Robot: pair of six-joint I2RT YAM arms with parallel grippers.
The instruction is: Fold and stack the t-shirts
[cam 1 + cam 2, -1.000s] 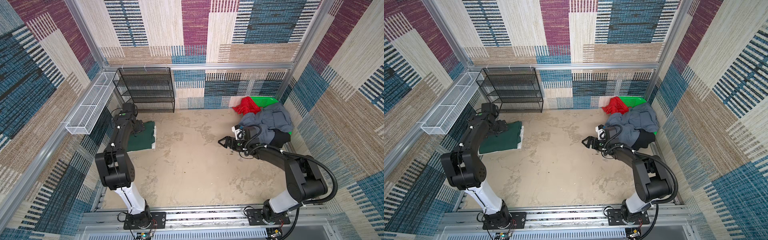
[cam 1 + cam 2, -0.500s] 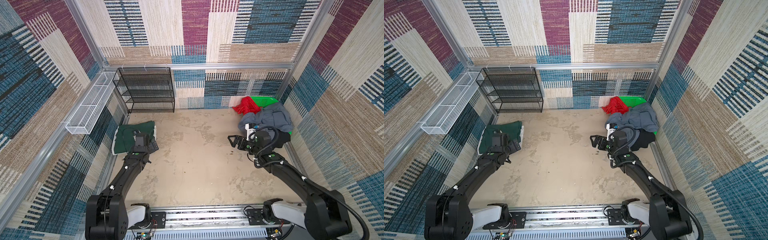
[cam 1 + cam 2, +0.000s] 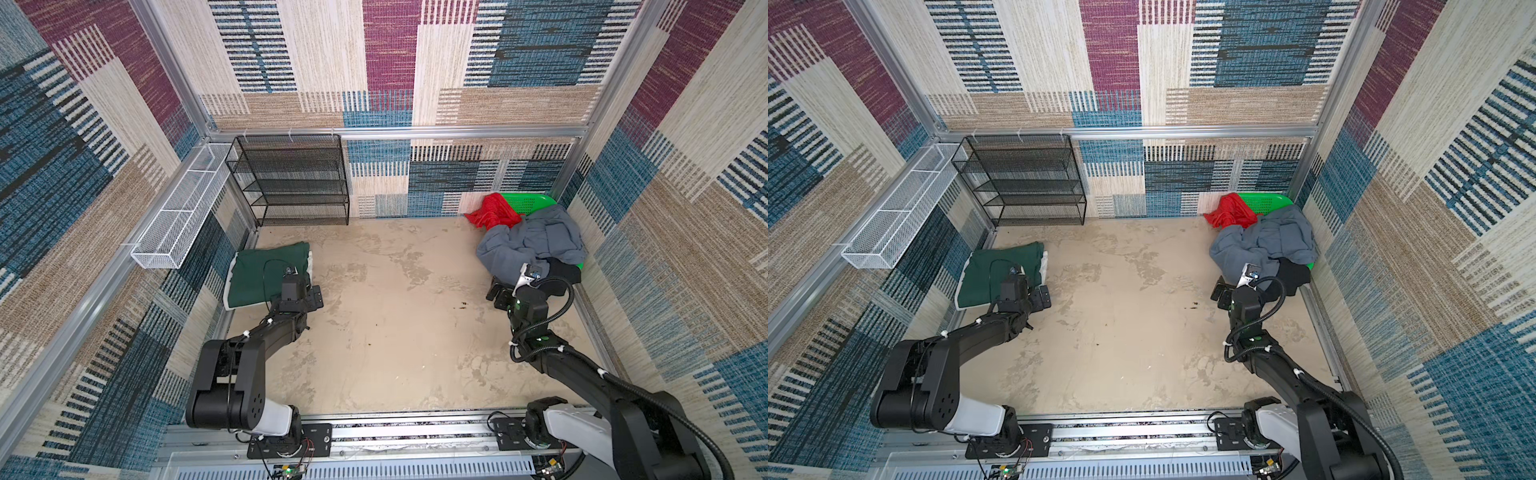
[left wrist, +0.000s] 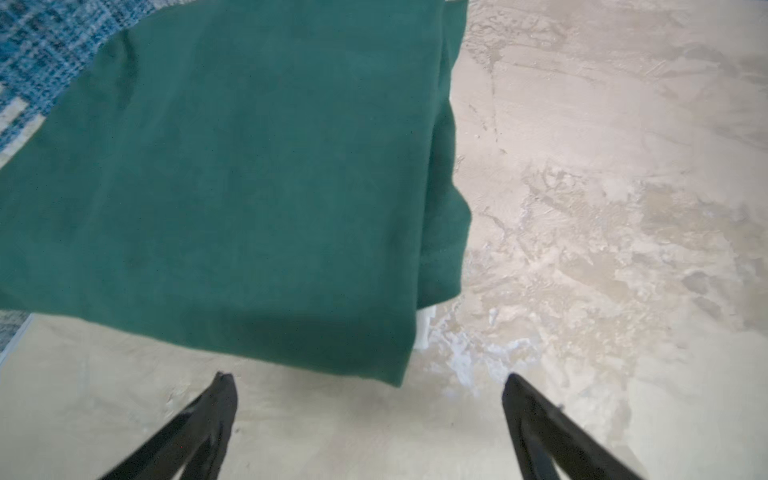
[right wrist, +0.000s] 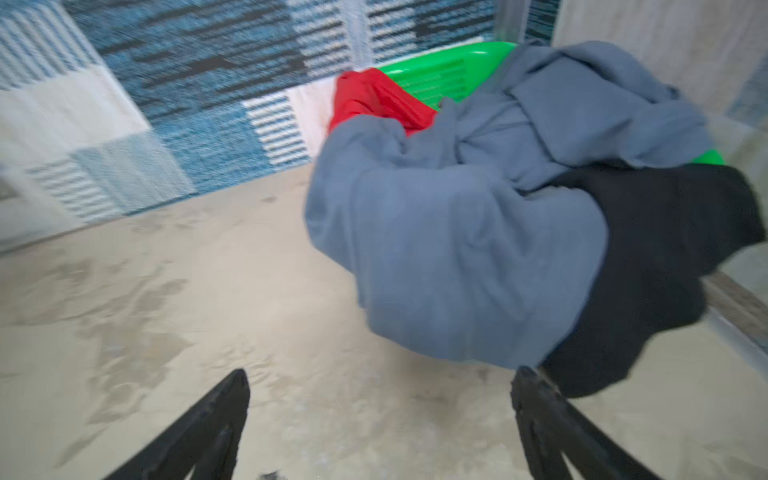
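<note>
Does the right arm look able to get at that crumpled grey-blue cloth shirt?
Probably yes. The open right gripper faces the crumpled grey-blue cloth shirt, close by, with only bare tabletop between them and nothing lying over it.

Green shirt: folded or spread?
Folded: the green shirt lies as a flat rectangle, with doubled layers showing along one edge.

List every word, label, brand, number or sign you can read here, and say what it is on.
No text can be read anywhere.
The dark green t-shirt, grey-blue t-shirt, red t-shirt, black t-shirt and green basket are plain.
Any marking on the left arm or right arm is too small to read in the top views.
</note>
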